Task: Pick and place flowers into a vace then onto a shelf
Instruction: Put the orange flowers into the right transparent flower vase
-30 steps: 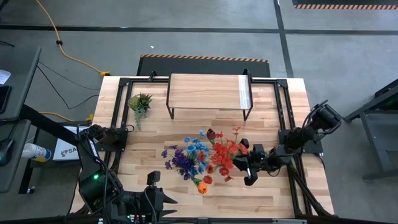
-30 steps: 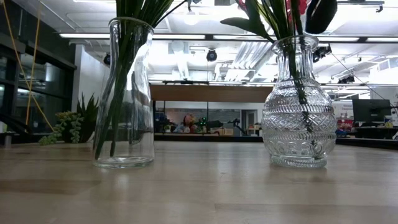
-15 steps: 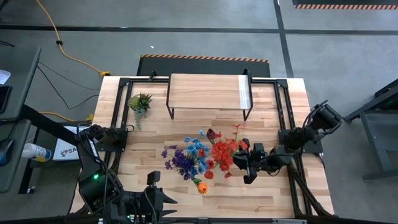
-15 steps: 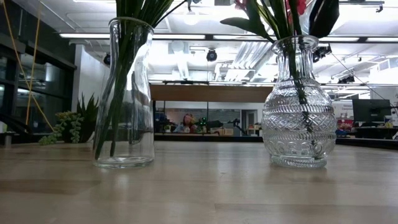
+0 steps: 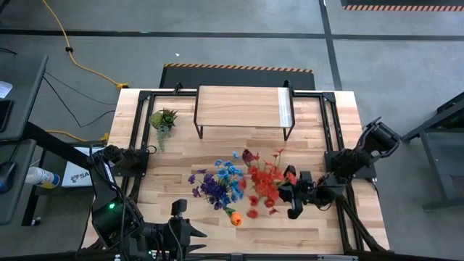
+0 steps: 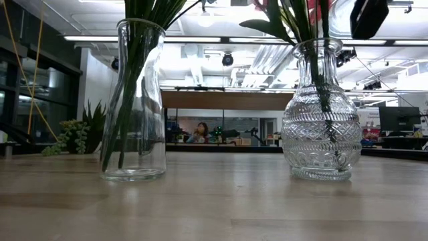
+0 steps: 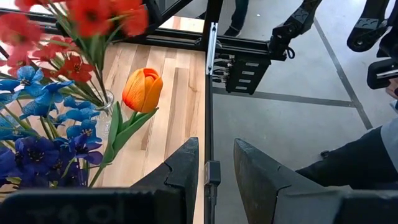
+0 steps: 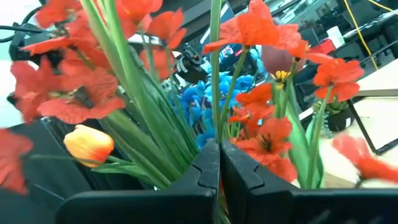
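the light-wood shelf on black legs [image 5: 243,107] stands bare at the table's far edge. both vases sit mid-table: a plain clear glass vase [image 6: 134,100] with the blue and purple flowers [image 5: 216,185], and a patterned round-bellied glass vase [image 6: 321,114] with the red flowers [image 5: 265,185]. right gripper [image 5: 291,197] is beside the red bunch, fingers [image 8: 205,168] closed, green stems apparently pinched between them. step looks like seating stems; next calls for release, then lifting a vase to the shelf. left gripper [image 7: 214,168] waits near the table's near edge, fingers slightly apart, empty.

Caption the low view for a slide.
Two glass vases holding green flower stems on the wooden table.
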Action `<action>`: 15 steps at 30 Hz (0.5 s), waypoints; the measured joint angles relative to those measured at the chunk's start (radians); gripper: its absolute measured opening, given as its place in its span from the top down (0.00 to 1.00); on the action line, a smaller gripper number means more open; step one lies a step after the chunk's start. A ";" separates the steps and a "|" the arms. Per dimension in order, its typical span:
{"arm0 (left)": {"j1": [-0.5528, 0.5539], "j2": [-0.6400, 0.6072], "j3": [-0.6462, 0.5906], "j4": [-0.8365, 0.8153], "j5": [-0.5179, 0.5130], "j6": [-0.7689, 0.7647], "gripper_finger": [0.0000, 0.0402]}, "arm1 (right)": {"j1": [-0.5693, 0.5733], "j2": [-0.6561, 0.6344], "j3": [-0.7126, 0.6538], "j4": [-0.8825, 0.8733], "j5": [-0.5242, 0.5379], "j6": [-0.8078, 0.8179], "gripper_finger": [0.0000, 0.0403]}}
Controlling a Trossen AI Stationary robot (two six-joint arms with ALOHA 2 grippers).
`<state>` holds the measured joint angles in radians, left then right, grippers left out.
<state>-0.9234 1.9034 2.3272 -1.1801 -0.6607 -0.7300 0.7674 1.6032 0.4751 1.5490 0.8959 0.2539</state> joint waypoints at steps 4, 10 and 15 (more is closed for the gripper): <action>0.000 0.000 0.000 0.000 0.000 0.000 0.67 | 0.014 0.000 0.000 -0.002 0.000 0.000 1.00; 0.000 0.000 0.000 0.000 0.000 0.000 0.67 | 0.021 0.000 0.000 -0.002 -0.009 0.002 1.00; 0.000 0.000 0.000 0.000 0.000 0.000 0.67 | 0.021 0.000 0.000 -0.002 -0.012 0.006 1.00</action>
<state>-0.9234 1.9034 2.3272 -1.1801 -0.6609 -0.7300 0.7883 1.6029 0.4755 1.5467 0.8839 0.2601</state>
